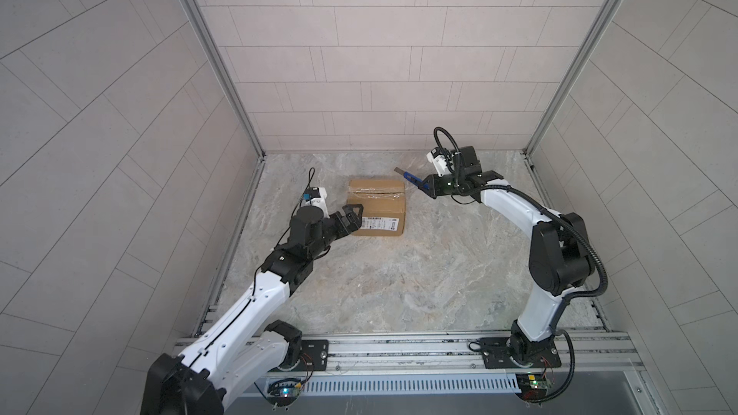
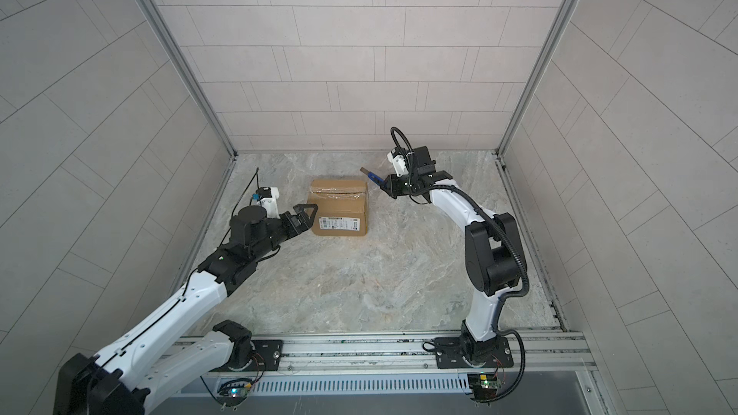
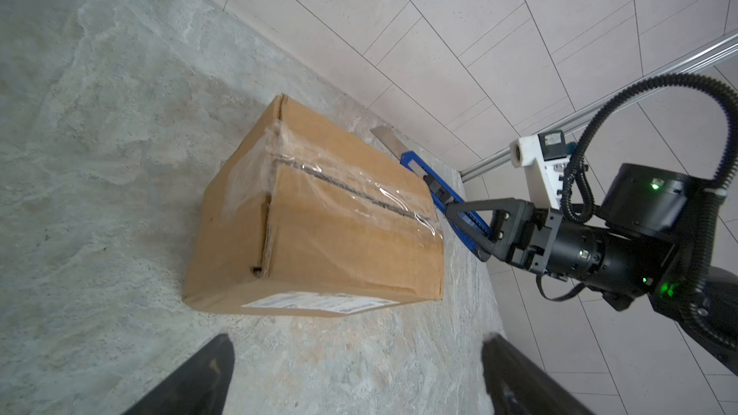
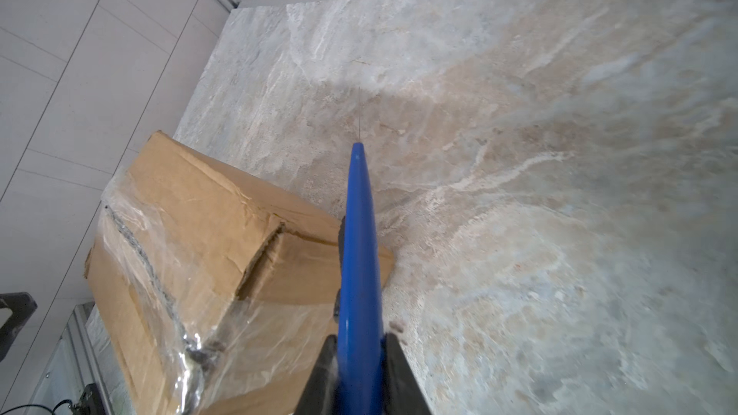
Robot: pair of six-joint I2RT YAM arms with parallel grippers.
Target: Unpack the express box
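Left wrist view: the box (image 3: 319, 213) sits mid-frame on the table (image 3: 100, 153), taped seam (image 3: 343, 189) up. At right, the right gripper (image 3: 463, 229) clenches the blue knife (image 3: 423, 169) beside it; the left gripper (image 3: 357, 341) gapes empty below. Best to brace the box first, then draw the blade (image 3: 385, 139) shallowly along the seam.

Left arm (image 1: 247, 305) stretched low and forward, forearm angled toward centre. Left hand (image 1: 356, 217) with jaws spread wide, gripping nothing. Right arm (image 1: 539, 313) rises upright from base, folds at high elbow, white forearm reaching back toward centre. Right hand (image 1: 429, 189) held aloft, jaws clamped on handle of blue utility knife (image 1: 413, 178), blade pointing away from wrist.
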